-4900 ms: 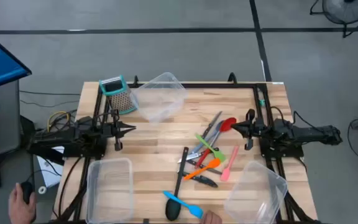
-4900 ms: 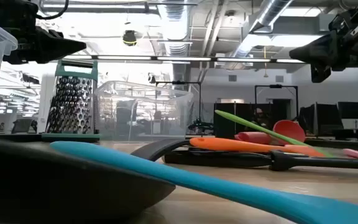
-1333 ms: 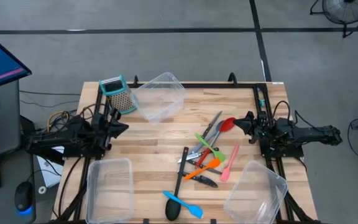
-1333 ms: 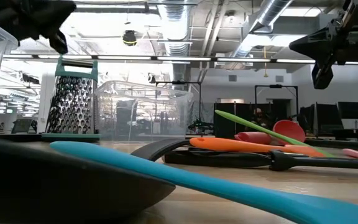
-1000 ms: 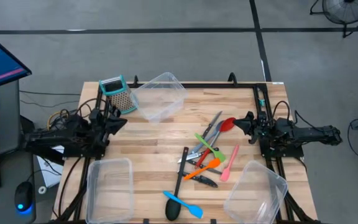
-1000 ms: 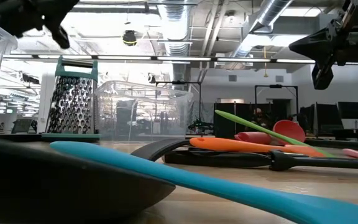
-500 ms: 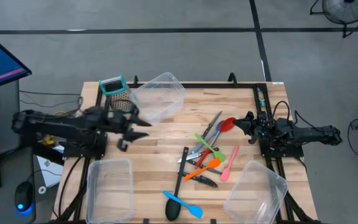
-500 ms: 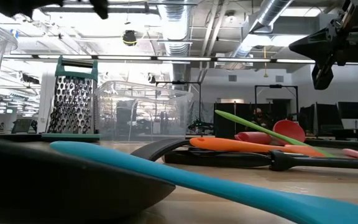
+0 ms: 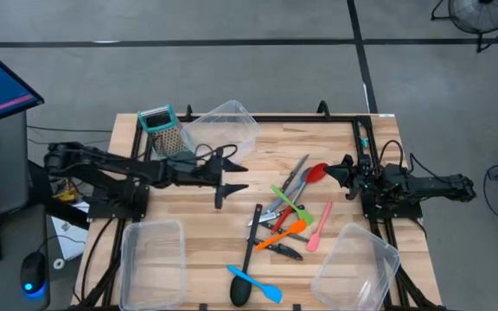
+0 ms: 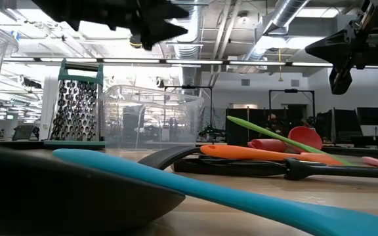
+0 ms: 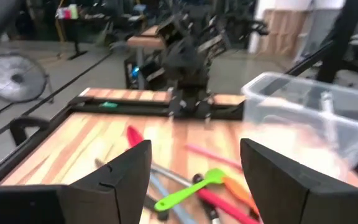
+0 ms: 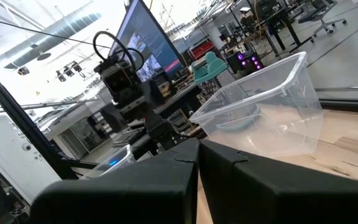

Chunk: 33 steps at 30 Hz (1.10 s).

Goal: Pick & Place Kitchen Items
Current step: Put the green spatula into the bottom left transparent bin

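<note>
The kitchen items lie in a loose pile on the wooden table: a green spatula (image 9: pixel 290 202), an orange one (image 9: pixel 284 233), a pink one (image 9: pixel 320 226), a red spoon (image 9: pixel 316 172), a black ladle (image 9: pixel 247 259), a blue spatula (image 9: pixel 262 287) and dark-handled knives. My left gripper (image 9: pixel 235 176) is open above the table, left of the pile and pointing at it; in its wrist view (image 11: pixel 194 168) the green spatula (image 11: pixel 188 190) shows between its fingers, farther off. My right gripper (image 9: pixel 328 173) is shut and holds nothing, level at the right edge beside the red spoon.
A clear tub (image 9: pixel 223 134) stands upright at the far side, next to a metal grater with a teal top (image 9: pixel 164 131). Another clear tub (image 9: pixel 154 259) stands at the near left and a third (image 9: pixel 357 263) at the near right. Bare wood lies between my left gripper and the pile.
My left arm has reached out from the table's left edge toward the right, over the table toward the pile, and its gripper has opened. The items and my right arm have stayed where they were.
</note>
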Available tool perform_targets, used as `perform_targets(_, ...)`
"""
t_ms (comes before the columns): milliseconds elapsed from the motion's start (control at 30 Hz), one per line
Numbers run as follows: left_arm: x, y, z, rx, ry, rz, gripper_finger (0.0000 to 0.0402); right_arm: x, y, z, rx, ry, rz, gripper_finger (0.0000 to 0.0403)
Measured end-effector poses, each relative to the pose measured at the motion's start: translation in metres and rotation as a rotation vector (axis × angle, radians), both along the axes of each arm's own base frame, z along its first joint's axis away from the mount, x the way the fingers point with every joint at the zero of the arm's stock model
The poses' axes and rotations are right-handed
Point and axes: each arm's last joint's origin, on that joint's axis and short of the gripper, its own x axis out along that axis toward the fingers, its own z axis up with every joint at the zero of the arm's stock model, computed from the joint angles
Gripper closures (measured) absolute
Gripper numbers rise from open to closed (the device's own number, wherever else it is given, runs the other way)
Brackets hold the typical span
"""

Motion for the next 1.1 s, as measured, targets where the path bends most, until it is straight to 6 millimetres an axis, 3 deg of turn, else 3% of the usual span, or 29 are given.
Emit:
perform_targets(200,0.013,-0.001,-0.021,0.003,0.057,0.011,0.0171,0.0,0.0,-0.001,-0.001,0.009,-0.001,0.0393)
perform_targets(600,0.025,-0.006,-0.04,0.023,0.072,0.082,0.0169,0.0,0.0,-0.001,-0.001,0.009,-0.001,0.0393)
perform_targets(800,0.026,-0.006,-0.039,0.023,0.062,0.085,0.0169,0.0,0.0,-0.001,-0.001,0.013,-0.001,0.0393)
perform_targets(1100,0.036,-0.006,-0.017,0.051,-0.002,0.085,0.0169,0.0,0.0,-0.002,-0.011,0.024,-0.002,0.0393)
